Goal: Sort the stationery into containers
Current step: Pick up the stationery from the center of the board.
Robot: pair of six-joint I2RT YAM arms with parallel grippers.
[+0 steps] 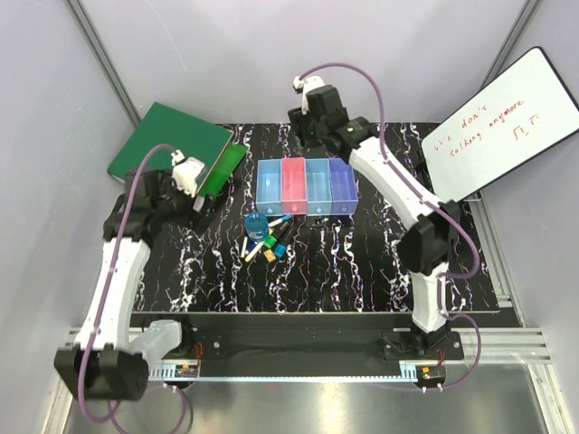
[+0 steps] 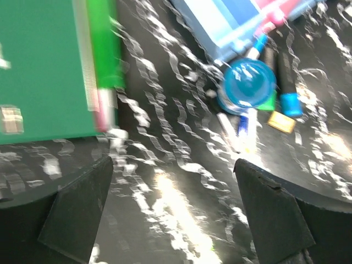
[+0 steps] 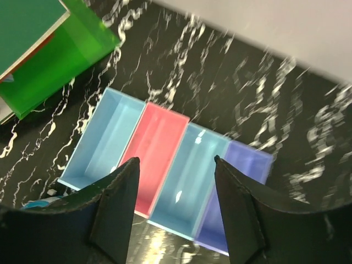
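Observation:
The stationery [image 1: 267, 237] lies in a small pile on the black marbled table, just in front of the containers [image 1: 308, 188]. The pile holds a round blue tin [image 2: 248, 83] and short markers [image 2: 287, 82] in blue, white and yellow. The containers are a joined row of four bins [image 3: 157, 151]: light blue, pink, light blue, purple, and all look empty. My right gripper [image 3: 176, 159] hangs open above the row's far side with nothing between its fingers. Left of the pile, well above bare table, my left gripper [image 2: 173, 162] stands wide open and empty.
A large green ring binder [image 1: 172, 145] lies at the table's back left, close to my left gripper. A whiteboard with red writing [image 1: 498, 122] leans at the right. Grey walls close in the back and sides.

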